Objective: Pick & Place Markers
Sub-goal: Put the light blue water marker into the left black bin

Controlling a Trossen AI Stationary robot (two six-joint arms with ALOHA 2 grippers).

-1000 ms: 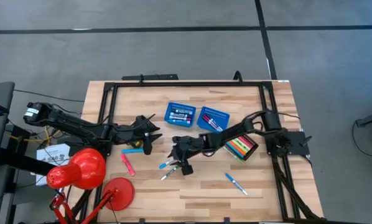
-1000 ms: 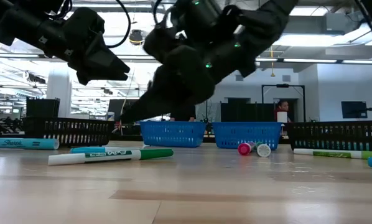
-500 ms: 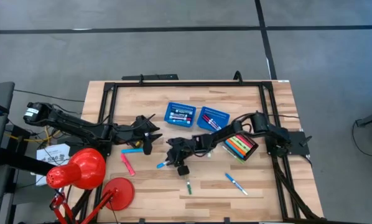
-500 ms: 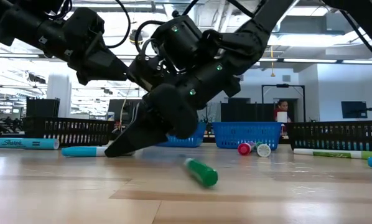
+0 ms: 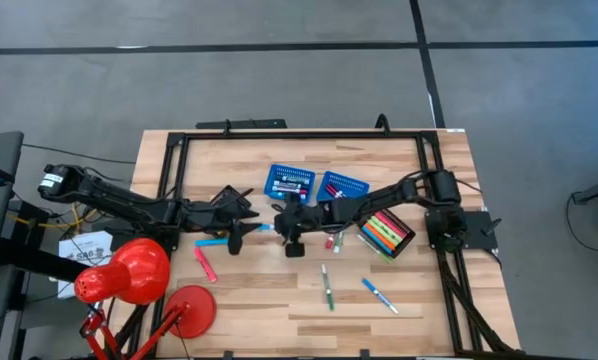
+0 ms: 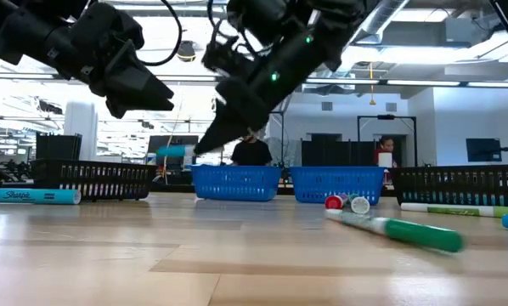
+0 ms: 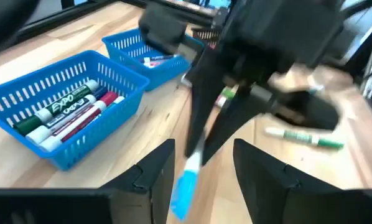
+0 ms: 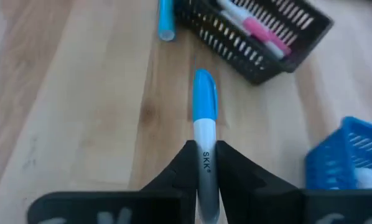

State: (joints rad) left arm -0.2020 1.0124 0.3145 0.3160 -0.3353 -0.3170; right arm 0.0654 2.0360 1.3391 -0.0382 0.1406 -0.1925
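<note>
Your right gripper (image 8: 204, 163) is pinching a blue-capped marker (image 8: 204, 118) between its fingertips, cap end sticking out forward, lifted off the table (image 5: 269, 290). From above it sits mid-table, just in front of the left blue basket (image 5: 290, 184). Your left gripper (image 5: 241, 222) hangs right beside it with its fingers (image 7: 150, 175) spread, nothing between them, and the held marker's cap shows just past them in its wrist view. A green marker (image 5: 327, 286) lies loose on the wood nearer the front edge, with a blue one (image 5: 380, 297) to its right. A pink marker (image 5: 206, 265) and a light blue one (image 5: 212, 242) lie on the left side. Both blue baskets and the black tray (image 5: 386, 234) on the right already have markers in them.
</note>
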